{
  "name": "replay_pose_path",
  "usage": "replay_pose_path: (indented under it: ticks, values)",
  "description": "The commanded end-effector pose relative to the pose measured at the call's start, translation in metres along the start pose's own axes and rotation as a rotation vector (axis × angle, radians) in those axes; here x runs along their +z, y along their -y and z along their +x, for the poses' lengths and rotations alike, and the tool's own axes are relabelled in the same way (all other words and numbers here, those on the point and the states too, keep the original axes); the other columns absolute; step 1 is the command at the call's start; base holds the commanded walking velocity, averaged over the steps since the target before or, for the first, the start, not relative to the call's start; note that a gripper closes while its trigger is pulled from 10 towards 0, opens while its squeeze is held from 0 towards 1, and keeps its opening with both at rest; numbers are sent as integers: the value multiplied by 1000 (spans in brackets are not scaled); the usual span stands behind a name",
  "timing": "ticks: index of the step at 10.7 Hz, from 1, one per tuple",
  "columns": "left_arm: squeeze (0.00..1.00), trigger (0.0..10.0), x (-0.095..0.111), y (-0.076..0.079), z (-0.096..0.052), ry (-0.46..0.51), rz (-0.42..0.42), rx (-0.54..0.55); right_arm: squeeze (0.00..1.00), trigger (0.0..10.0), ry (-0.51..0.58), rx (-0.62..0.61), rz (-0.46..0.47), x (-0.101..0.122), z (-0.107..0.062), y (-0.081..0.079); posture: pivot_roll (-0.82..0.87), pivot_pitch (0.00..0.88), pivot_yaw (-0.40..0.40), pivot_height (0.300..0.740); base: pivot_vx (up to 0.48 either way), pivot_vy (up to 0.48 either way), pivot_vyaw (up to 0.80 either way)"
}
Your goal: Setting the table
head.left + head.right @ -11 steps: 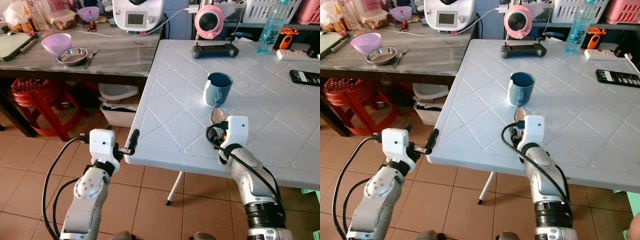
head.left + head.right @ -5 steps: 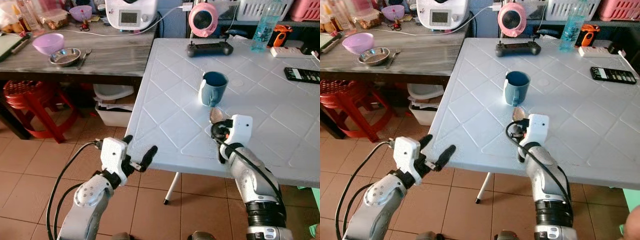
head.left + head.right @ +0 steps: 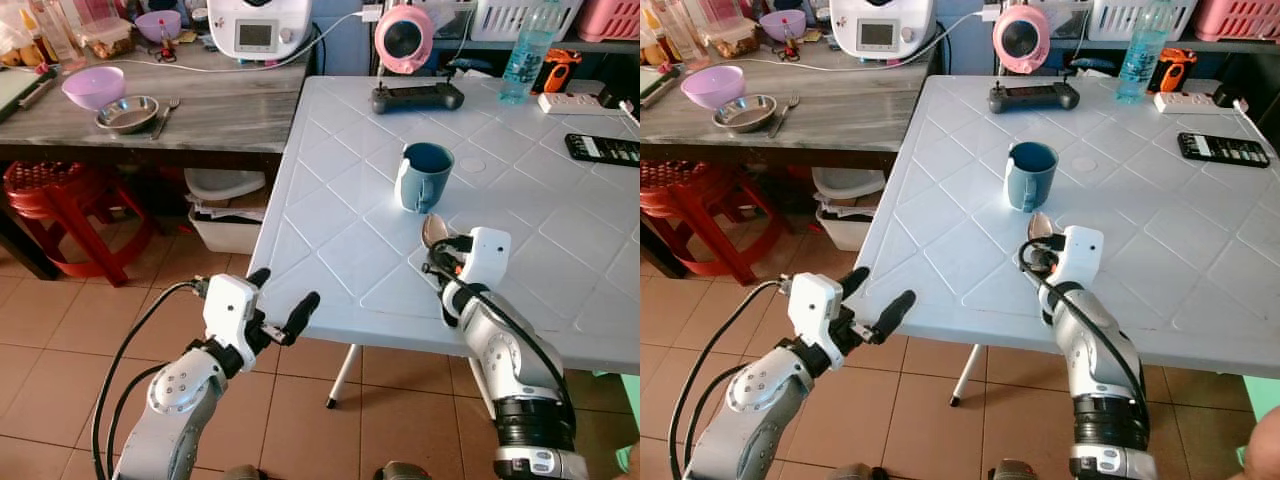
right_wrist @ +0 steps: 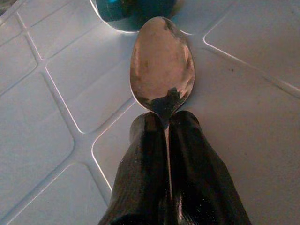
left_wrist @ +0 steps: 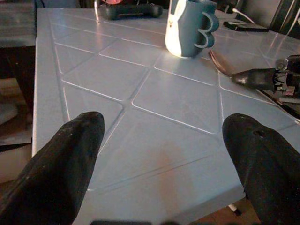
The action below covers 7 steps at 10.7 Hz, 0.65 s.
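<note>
Gripping spoon (image 4: 162, 70) beside mug (image 3: 424, 176).

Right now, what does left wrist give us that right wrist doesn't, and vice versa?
Left wrist: the left gripper open at the white table's near edge, the mug's full side with its handle, a black controller beyond. Right wrist: the right gripper shut on the spoon at its neck, bowl pointing at the mug. Both: spoon, mug, tabletop.
</note>
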<state>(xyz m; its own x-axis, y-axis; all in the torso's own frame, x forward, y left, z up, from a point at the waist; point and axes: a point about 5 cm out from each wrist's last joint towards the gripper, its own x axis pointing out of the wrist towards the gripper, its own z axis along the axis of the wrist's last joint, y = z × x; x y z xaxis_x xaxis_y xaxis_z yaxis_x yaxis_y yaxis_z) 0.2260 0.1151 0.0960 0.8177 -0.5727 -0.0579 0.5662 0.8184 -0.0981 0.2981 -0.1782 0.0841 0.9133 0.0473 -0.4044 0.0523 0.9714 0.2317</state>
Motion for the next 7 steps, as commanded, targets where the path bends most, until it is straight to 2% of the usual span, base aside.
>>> replay_pose_path:
  ticks: [1,2,5,6,7]
  values:
    - [0,10000,1,0,-1,-6,11,-1,0,0,-260,-8,21,-51,-4,3,-18,80,72,740,0,0,0]
    - [0,10000,2,0,0,-4,10,3,0,0,-267,20,-25,-53,-4,1,-19,82,70,740,0,0,0]
    - [0,10000,-3,0,-1,-22,8,37,0,0,-229,124,64,-40,-8,-20,-28,90,64,740,0,0,0]
    - [0,10000,-8,-10,0,-55,49,126,0,0,-222,244,94,-32,-13,-40,-34,90,62,740,0,0,0]
    - [0,10000,-10,-14,0,-64,69,167,0,0,-223,294,97,-30,-16,-47,-36,90,61,740,0,0,0]
